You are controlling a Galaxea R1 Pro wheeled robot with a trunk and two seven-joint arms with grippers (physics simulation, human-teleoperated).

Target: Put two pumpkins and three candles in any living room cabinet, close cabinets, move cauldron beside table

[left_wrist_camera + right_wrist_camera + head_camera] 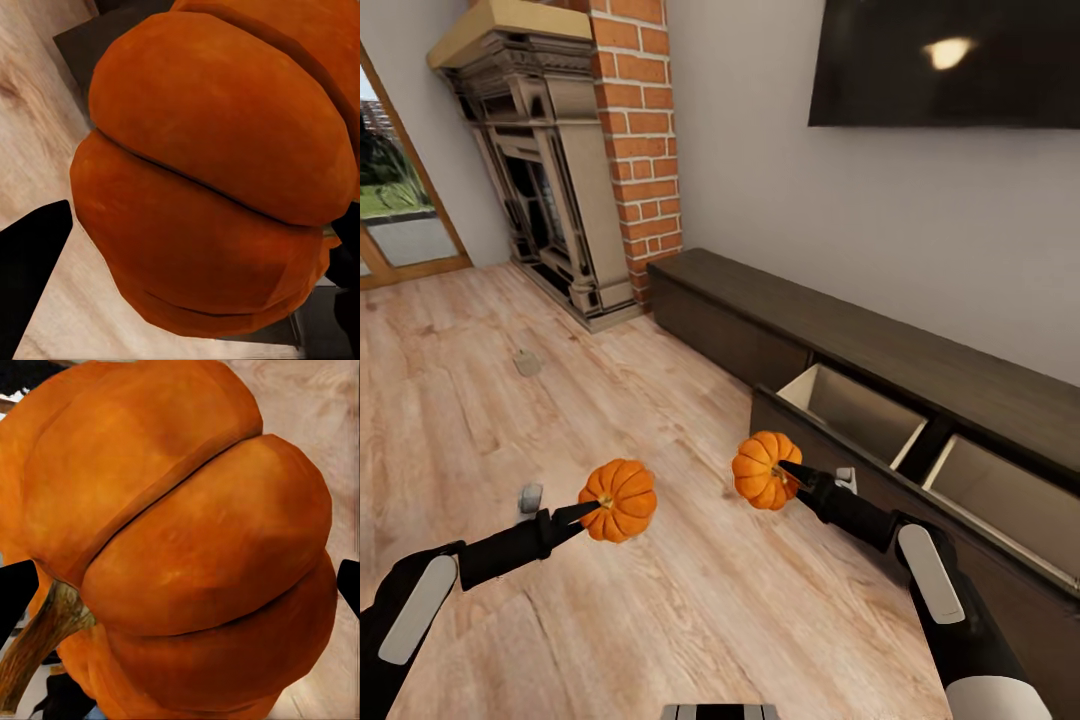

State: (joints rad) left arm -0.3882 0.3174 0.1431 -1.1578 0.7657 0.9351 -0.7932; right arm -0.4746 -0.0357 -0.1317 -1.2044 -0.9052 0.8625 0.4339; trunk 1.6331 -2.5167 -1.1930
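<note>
Both arms (960, 610) are matte black with a pale grey oblong panel on each forearm; the right arm ends in a white segment. Each hand (582, 514) tapers to thin, pointed black fingers (30, 270).

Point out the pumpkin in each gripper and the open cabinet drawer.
Left pumpkin (620, 498): head view, middle of its ribbed side.
Right pumpkin (762, 468): head view, its orange body beside the gripper tip.
Open cabinet drawer (850, 410): head view, pale inner floor.
</note>
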